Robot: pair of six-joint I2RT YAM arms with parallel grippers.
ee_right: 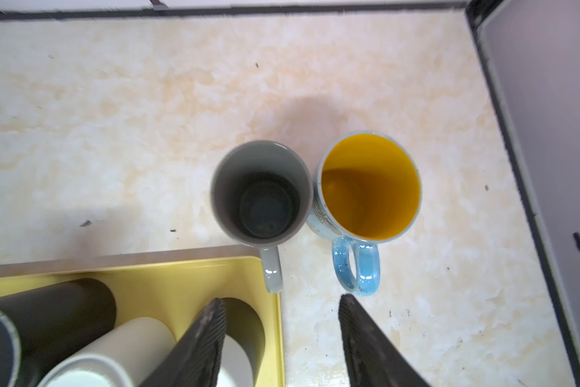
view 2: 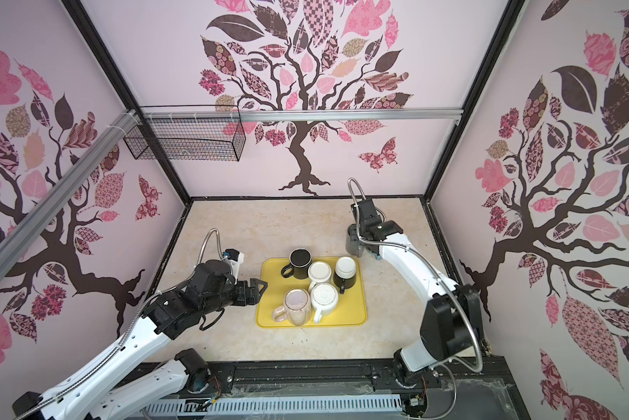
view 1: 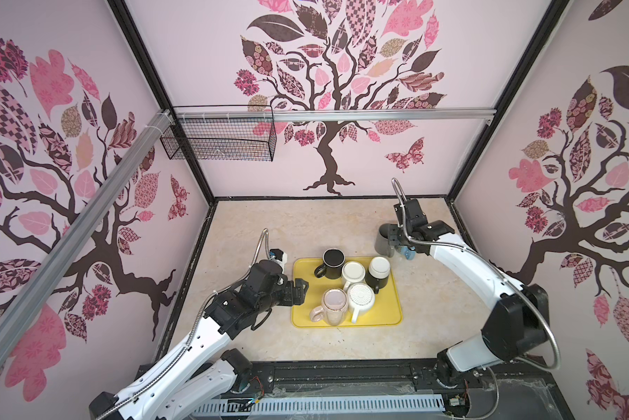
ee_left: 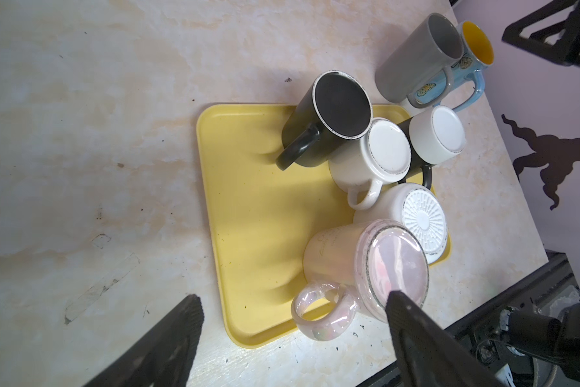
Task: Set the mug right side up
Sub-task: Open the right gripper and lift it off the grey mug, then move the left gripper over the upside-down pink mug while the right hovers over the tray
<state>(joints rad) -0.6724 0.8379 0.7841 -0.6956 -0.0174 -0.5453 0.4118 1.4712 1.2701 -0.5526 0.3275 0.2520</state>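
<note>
The pink mug (view 1: 333,303) stands mouth-down on the yellow tray (view 1: 378,316), toward its near left, so the left jaws hover wide apart at that edge. Beyond the tray's far right corner the gray mug (ee_right: 262,194) stands upright; the right jaws are above it, apart and empty.

Both the left arm (view 1: 204,338) and the right arm (view 1: 462,265) have glossy white link shells dotted with small dark fastener holes. The joint housings (view 1: 520,320) are matte black and rounded. A corrugated steel conduit (view 1: 260,243) runs along each arm. The left pincer (view 1: 302,291) and right pincer (ee_right: 282,299) are black, with tapering fingers (ee_right: 208,335) that have finely ribbed faces; the right pair shows pale scuffing. A small white module (view 1: 280,256) sits at the left wrist. Thin red and black wires (view 1: 255,381) show at the bases.
</note>
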